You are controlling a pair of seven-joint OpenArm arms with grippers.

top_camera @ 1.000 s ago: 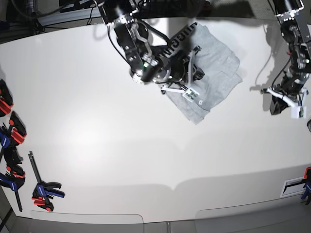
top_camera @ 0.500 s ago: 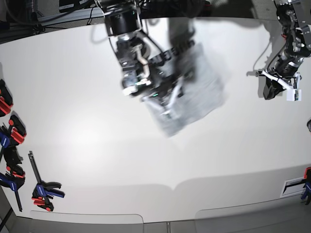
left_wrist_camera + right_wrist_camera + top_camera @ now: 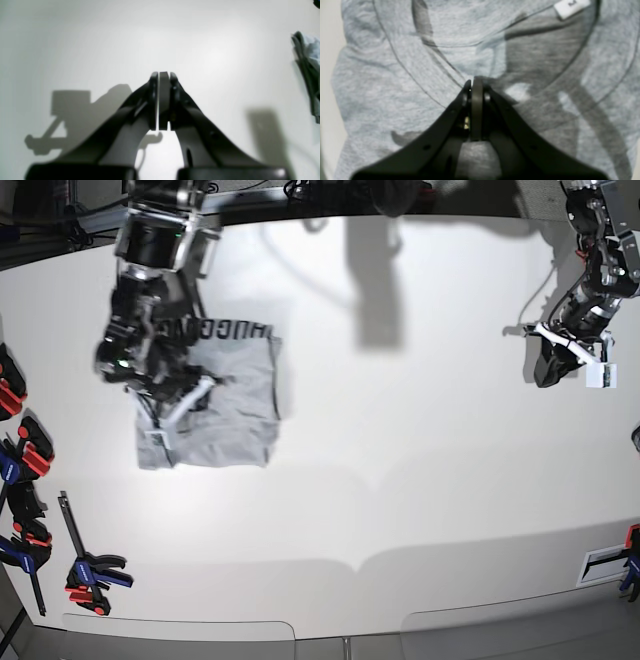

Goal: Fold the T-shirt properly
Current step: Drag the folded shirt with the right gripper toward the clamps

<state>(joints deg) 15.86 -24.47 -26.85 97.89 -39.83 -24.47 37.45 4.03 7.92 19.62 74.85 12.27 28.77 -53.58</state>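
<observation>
The right claw [image 3: 473,86] is clamped shut on the folded T-shirt [image 3: 225,405] at its collar. The left claw [image 3: 160,75], closed and empty, hangs over bare tabletop [image 3: 400,480], well apart.

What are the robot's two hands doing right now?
Left gripper: shut, holding nothing, over the bare table.
Right gripper: shut, pinching the T-shirt.
</observation>
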